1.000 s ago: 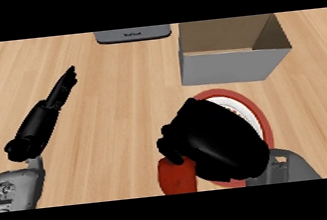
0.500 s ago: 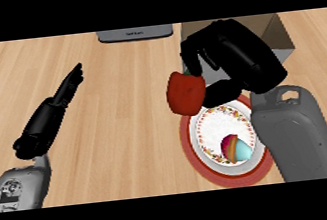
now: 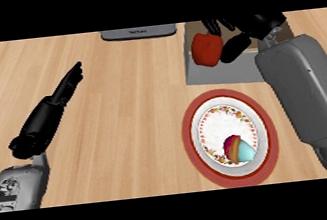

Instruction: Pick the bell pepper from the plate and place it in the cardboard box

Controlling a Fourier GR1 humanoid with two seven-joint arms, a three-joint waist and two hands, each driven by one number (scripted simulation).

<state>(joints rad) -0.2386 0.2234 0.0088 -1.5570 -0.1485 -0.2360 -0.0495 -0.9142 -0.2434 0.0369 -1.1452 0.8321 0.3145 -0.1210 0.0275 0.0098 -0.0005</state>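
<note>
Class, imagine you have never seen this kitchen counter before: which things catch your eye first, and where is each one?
The red bell pepper stands out first, held in the right hand over the cardboard box at the top right. Next comes the red-rimmed plate at lower right, with a small multicoloured object on it. On the left, the left hand rests open above the wooden counter.

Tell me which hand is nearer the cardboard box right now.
Right. The right hand is over the cardboard box, curled round the bell pepper. The left hand is open, far off over the counter's left side.
</note>
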